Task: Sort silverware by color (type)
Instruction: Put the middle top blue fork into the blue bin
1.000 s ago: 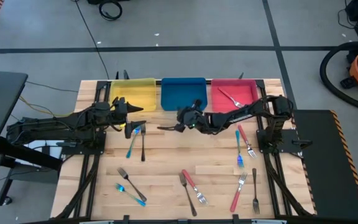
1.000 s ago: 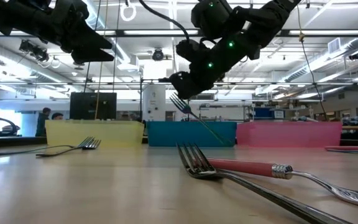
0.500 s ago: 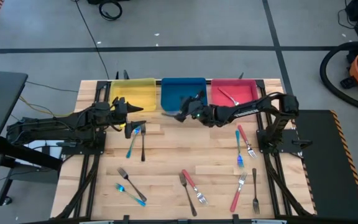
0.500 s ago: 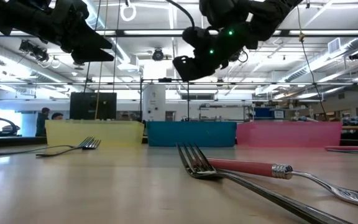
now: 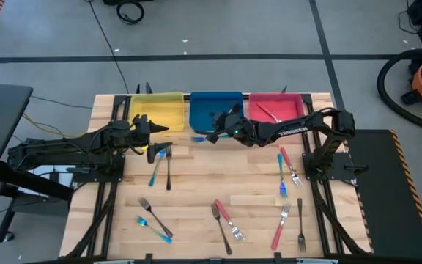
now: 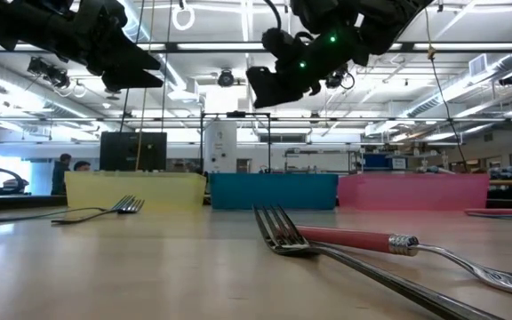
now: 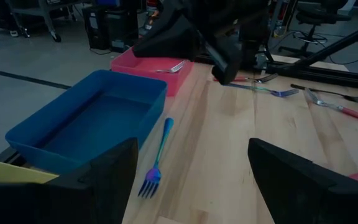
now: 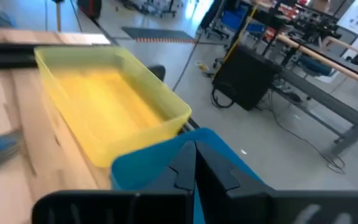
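In the high view, the right gripper (image 5: 222, 126) hangs over the front edge of the blue bin (image 5: 216, 110). A blue-handled fork (image 5: 198, 138) lies on the table (image 5: 196, 183) just at its 8 o'clock, outside the bin and apart from the jaws. These jaws stand nearly shut. The left gripper (image 5: 160, 132) waits at 6 o'clock of the yellow bin (image 5: 157, 110), with two forks (image 5: 162, 166) on the table below it. One fork (image 5: 272, 114) lies in the pink bin (image 5: 275, 111).

In the low view, the right gripper is high above the bins, nothing seen in it. A red-handled fork (image 6: 345, 238) lies near the camera.

In the left wrist view, the left fingers (image 7: 114, 174) stand wide apart and empty; the blue fork lies between them, farther off, beside the blue bin.

In the right wrist view, the table and the fork on it are blurred. No writing can be read.
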Motion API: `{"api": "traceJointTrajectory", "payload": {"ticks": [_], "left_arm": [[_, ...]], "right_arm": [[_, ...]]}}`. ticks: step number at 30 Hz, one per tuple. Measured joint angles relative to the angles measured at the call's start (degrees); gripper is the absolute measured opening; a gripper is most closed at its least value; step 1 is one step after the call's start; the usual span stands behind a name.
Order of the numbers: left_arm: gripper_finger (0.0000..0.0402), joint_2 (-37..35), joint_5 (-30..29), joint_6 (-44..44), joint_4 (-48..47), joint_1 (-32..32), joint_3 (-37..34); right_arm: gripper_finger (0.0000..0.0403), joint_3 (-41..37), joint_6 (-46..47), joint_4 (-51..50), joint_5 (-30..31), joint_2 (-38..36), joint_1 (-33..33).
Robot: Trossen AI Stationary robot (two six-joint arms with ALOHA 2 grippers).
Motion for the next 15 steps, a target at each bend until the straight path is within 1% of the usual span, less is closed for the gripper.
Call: {"api": "traceJointTrajectory", "payload": {"ticks": [3, 5, 7, 9, 12, 13, 15], "left_arm": [[0.0306, 0.0, 0.0, 0.0, 0.0, 0.0, 0.0], [0.0306, 0.0, 0.0, -0.02, -0.01, -0.01, 0.0], [0.0306, 0.02, 0.0, -0.02, -0.02, 0.0, 0.0], [0.0306, 0.0, 0.0, -0.05, -0.02, 0.0, 0.0], [0.0306, 0.0, 0.0, -0.31, -0.03, 0.0, 0.0], [0.0306, 0.0, 0.0, -0.31, -0.04, -0.02, 0.0], [0.0306, 0.0, 0.0, -0.24, -0.05, -0.01, 0.0]], "right_arm": [[0.0021, 0.0, -0.1, 2.1, -0.07, 0.0, 1.1], [0.0019, 0.0, 0.25, 3.23, 1.76, 0.0, 1.87], [0.0014, 0.0, 1.23, 4.3, 6.65, 0.0, 2.66], [0.0009, 0.0, 1.18, 4.35, 12.82, 0.0, 3.47], [0.0006, 0.0, -0.51, 4.17, 20.76, 0.02, 4.62], [0.0006, 0.0, -1.01, 4.0, 21.82, 0.02, 4.96], [0.0009, 0.0, -1.53, 3.79, 21.87, 0.02, 5.72]]}}
